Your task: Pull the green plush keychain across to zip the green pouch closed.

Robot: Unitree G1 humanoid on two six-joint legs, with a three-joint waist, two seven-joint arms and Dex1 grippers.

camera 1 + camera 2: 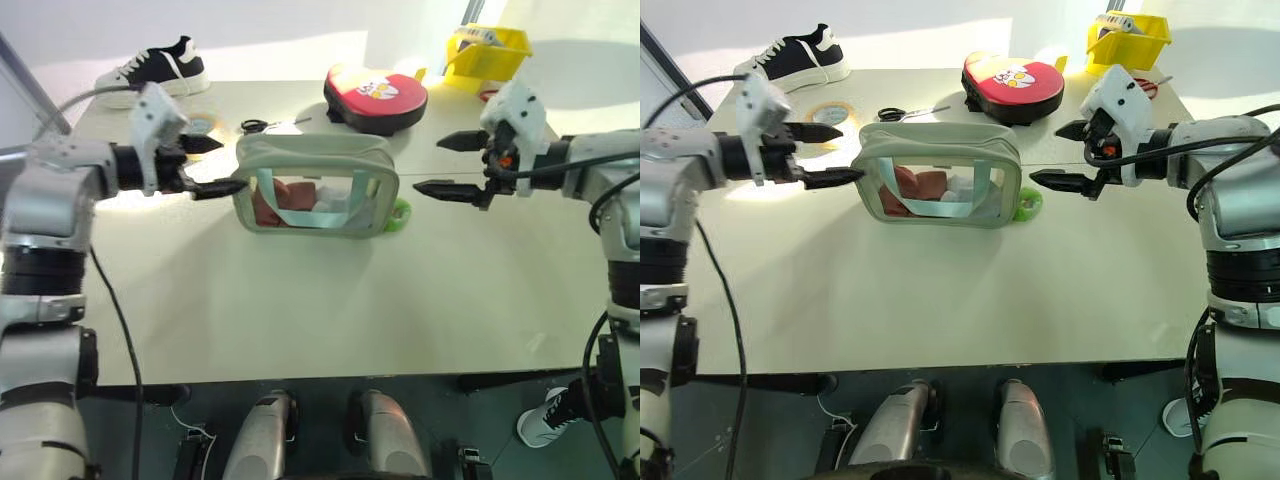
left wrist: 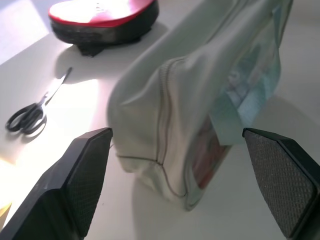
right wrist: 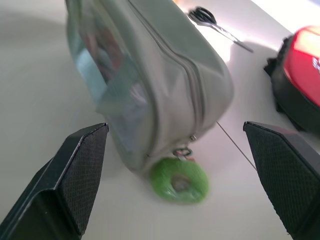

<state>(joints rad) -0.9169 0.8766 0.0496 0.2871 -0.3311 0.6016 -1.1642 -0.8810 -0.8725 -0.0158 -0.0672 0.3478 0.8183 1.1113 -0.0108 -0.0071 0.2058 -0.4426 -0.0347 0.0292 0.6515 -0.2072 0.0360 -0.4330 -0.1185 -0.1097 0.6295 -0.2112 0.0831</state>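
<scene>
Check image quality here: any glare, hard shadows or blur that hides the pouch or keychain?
Left eye view: sunlight washes out the table by the left gripper, and the green pouch casts a soft shadow. Left wrist view: glare around the scissors, pouch slightly soft. Right wrist view: green plush keychain and pouch blurred, still recognisable.

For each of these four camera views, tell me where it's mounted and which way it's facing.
Left eye view: on the head, looking forward and down at the table; both arms show, left gripper and right gripper, jaws open.
Right eye view: beside it, same scene, with the green pouch in the middle.
Left wrist view: looks along its own fingers at one end of the pouch; scissors beyond.
Right wrist view: faces the other end, with the green plush keychain.
Both wrist views share the pouch and the red round case.
</scene>
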